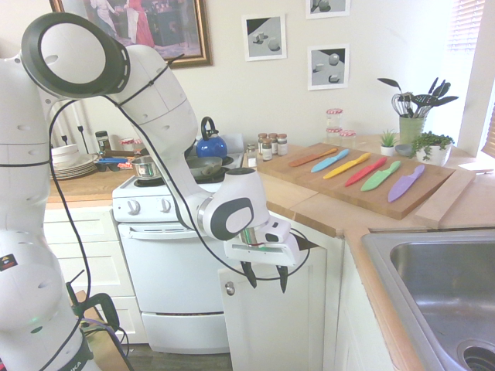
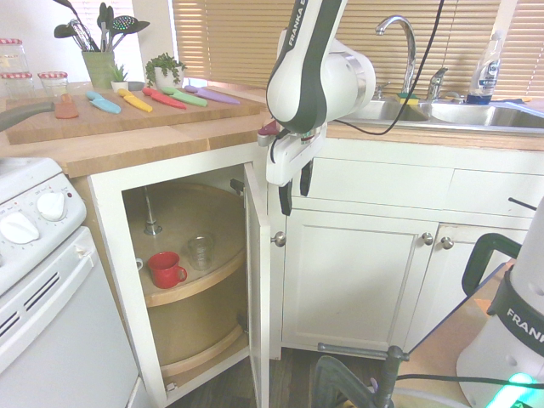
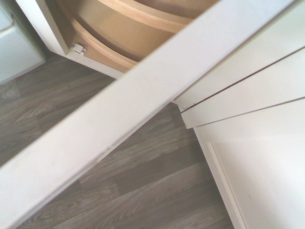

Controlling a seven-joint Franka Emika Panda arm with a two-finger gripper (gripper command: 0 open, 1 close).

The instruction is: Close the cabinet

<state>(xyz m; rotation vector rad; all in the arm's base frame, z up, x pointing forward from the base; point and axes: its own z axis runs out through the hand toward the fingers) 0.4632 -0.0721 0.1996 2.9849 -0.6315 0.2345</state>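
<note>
The white corner cabinet [image 2: 110, 200] stands wide open. Its shaker door [image 1: 271, 325] swings out toward the room and carries a small silver knob [image 1: 230, 288] near its upper corner. In the second exterior view the door [image 2: 257, 289] shows edge-on, with the knob [image 2: 279, 240] on its outer face. My gripper [image 1: 265, 277] points down, open and holding nothing, beside the door's outer face, fingertips a little below its top edge. From the other side the gripper [image 2: 295, 187] hangs in front of the counter edge. The wrist view looks straight down on the door's top edge [image 3: 143, 100].
Inside the cabinet a wooden turntable shelf [image 2: 183, 285] holds a red mug [image 2: 166, 269] and a clear glass [image 2: 201, 252]. The white stove [image 1: 166, 263] stands beside the door. A cutting board with coloured knives [image 1: 363, 174] lies on the counter, and the sink [image 1: 448, 286] is nearby.
</note>
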